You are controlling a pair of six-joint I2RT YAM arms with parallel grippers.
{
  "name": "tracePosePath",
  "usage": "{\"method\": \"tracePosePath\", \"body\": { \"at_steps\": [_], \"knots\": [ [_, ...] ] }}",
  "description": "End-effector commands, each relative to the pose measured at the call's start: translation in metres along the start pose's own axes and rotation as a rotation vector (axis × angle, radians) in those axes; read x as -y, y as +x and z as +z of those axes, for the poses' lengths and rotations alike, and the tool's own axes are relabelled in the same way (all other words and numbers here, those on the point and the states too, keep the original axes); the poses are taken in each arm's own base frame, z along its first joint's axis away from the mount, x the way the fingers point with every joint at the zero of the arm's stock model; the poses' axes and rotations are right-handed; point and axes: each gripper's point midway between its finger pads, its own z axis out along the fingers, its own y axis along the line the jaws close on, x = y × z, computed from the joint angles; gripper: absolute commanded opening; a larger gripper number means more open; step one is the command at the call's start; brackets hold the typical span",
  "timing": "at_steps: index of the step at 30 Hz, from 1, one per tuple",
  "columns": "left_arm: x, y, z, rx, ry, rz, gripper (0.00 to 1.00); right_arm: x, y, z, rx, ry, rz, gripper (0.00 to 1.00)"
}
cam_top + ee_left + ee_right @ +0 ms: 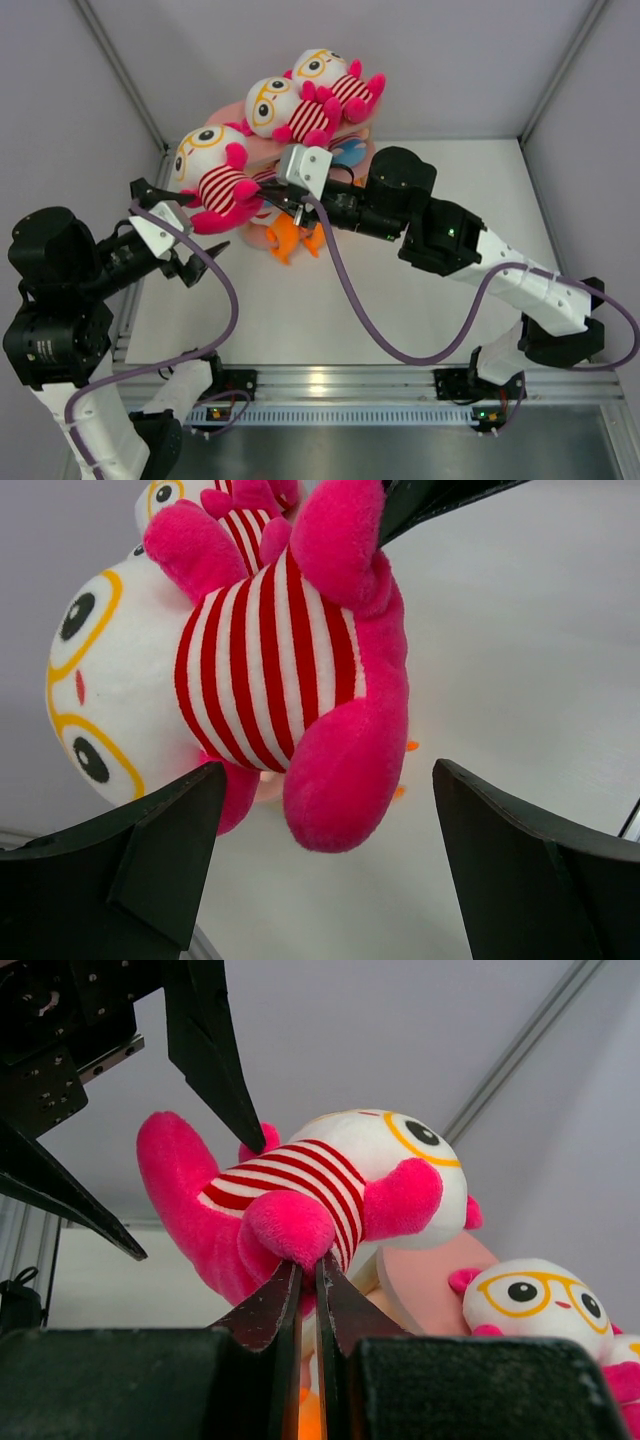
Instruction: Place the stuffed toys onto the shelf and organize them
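pink striped doll [215, 180] is held up off the shelf [430, 1285] inside the wide-open left pincer [328, 780]; the right pincer [308, 1275] is closed on its foot.

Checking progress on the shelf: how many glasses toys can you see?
3 glasses toys: one held in the right pincer, and on top of the shelf one in the middle, one at the right end. Others may hide beneath the boards.
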Motion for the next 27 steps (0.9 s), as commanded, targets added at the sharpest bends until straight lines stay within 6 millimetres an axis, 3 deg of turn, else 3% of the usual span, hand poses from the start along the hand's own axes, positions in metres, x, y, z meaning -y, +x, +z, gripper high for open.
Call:
{"method": "tracePosePath", "body": {
  "at_steps": [1,7,10,11,12,15,19,22,26,27],
  "knots": [
    [-0.006,-0.022,0.0,0.076,-0.011,0.068,0.89,0.014,-0.024,0.006,0.099,0.042,-0.002,0.0],
    [-0.01,-0.021,0.009,0.086,0.022,0.048,0.82,0.019,-0.017,0.014,0.092,0.062,-0.005,0.0],
    [-0.015,-0.012,0.015,0.065,0.025,0.04,0.6,0.022,-0.016,0.016,0.098,0.066,-0.011,0.0],
    [-0.016,-0.011,0.016,0.063,0.025,0.04,0.48,0.025,-0.015,0.015,0.101,0.071,-0.008,0.0],
    [-0.017,-0.011,0.016,0.061,0.026,0.04,0.29,0.027,-0.016,0.016,0.106,0.077,-0.007,0.0],
    [-0.023,-0.004,0.02,0.04,0.016,0.07,0.05,0.033,-0.017,0.014,0.126,0.088,-0.005,0.0],
    [-0.053,0.01,0.03,0.0,-0.066,0.139,0.01,0.03,-0.005,0.018,0.129,0.054,-0.005,0.0],
    [-0.083,0.022,0.042,-0.043,-0.145,0.135,0.0,0.044,0.017,0.029,0.098,0.092,0.023,0.16],
    [-0.104,0.032,0.058,-0.066,-0.15,0.106,0.0,0.078,0.037,0.03,0.084,0.177,0.131,0.27],
    [-0.106,0.036,0.065,-0.067,-0.134,0.087,0.0,0.084,0.039,0.03,0.086,0.197,0.145,0.39]
  ]
}}
